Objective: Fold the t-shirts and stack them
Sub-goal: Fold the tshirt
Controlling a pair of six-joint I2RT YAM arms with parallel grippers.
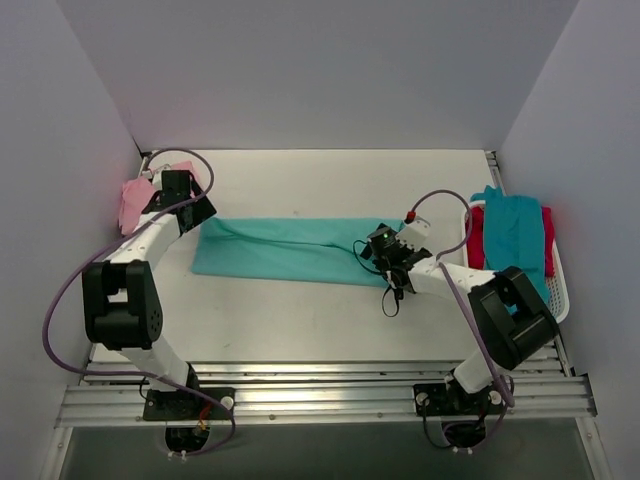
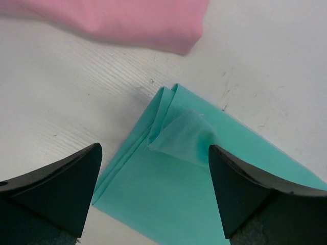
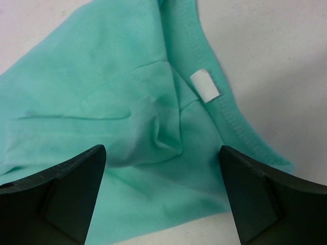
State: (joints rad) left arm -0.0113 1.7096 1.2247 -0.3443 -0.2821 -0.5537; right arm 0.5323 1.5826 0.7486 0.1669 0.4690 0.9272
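A mint-teal t-shirt (image 1: 285, 250) lies folded into a long strip across the middle of the table. My left gripper (image 1: 195, 212) is open above its left end, where folded layers show (image 2: 173, 168). My right gripper (image 1: 385, 250) is open above its right end, over the collar (image 3: 225, 107) with the white neck label (image 3: 204, 84). Both grippers are empty. A folded light pink t-shirt (image 1: 135, 200) lies at the far left and shows in the left wrist view (image 2: 127, 20). Darker teal-blue (image 1: 515, 235) and red (image 1: 476, 240) t-shirts lie in the basket at right.
A white plastic basket (image 1: 560, 290) stands at the table's right edge. Grey walls enclose the table on three sides. A metal rail (image 1: 320, 385) with the arm bases runs along the near edge.
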